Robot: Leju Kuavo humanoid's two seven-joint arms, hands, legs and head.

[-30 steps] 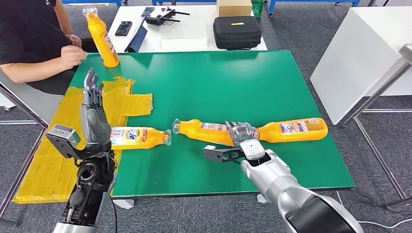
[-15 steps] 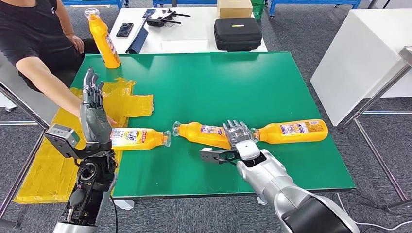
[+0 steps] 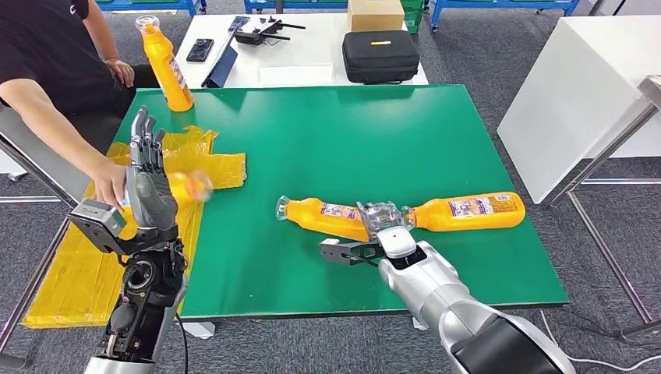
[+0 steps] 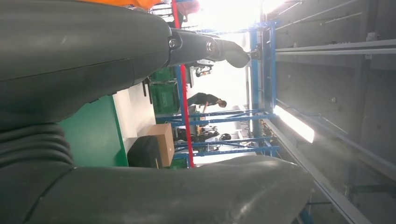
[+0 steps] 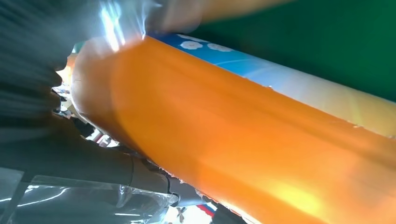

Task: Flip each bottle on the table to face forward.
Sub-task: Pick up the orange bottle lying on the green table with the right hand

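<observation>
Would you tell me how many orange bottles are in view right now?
4: one upright at the table's far left corner, one blurred in a person's hand behind the left hand, two lying by the right hand.

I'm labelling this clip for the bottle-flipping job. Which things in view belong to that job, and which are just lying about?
Part of the job:
- middle bottle, lying under the right hand
- right bottle, lying on its side
- upright bottle at the far corner
- blurred bottle in a person's hand, behind the left hand

Lying about:
- black case
- cardboard box
- phone
- yellow sheet
</observation>
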